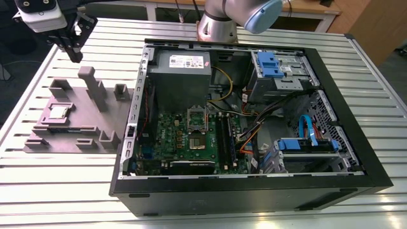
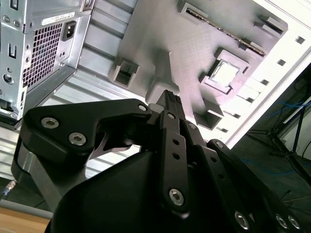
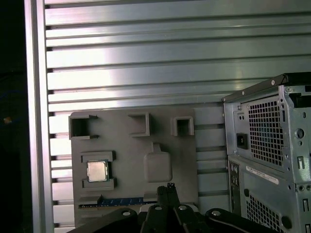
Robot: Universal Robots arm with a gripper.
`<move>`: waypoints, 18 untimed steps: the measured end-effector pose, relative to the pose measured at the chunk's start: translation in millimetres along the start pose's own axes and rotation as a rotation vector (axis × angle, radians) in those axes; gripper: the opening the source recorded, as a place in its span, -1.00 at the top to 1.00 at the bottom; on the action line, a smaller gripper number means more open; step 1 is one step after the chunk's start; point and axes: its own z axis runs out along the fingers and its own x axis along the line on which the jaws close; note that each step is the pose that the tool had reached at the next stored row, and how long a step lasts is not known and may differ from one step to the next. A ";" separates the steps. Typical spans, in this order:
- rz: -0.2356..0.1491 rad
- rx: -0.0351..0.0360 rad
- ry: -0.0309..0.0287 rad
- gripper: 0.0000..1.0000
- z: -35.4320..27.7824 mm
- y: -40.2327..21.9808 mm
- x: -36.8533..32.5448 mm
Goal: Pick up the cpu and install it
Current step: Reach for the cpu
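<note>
Ribbed silver aluminium slats form the counter, which carries a large black computer tower case lying on its side with its panel off. Inside the case are a green motherboard, a rectangular metal socket frame near the board's middle, a grey boxy power supply at 12 o'clock of the board, and blue plastic drive brackets at about 2 o'clock. In the exterior view, a grey-purple plastic fixture block with slots and upright posts sits just beside the case at its 9 o'clock. The cpu, a small flat square chip with a shiny silver-grey metal top, lies flat in a square recess of that block, toward the block's 9 o'clock edge. The black-fingered end effector hangs above the counter at 12 o'clock of the cpu, well apart from it and high over the block. In the first wrist view its fingertips come together with nothing between them, while the cpu rests untouched in its recess.
</note>
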 end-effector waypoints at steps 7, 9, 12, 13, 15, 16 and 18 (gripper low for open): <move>0.000 0.0000 0.0000 0.80 0.0 -0.3 4.2; 0.000 -0.0001 0.0000 0.80 0.0 -0.4 4.9; 0.000 -0.0001 -0.0001 0.80 0.0 -0.5 6.1; 0.000 -0.0001 -0.0001 0.80 0.0 -0.5 6.5; 0.000 0.0000 0.0000 0.80 0.0 -0.5 7.3; 0.000 0.0000 0.0000 0.80 0.0 -0.6 7.7; 0.000 0.0000 0.0000 0.80 0.0 -0.6 8.0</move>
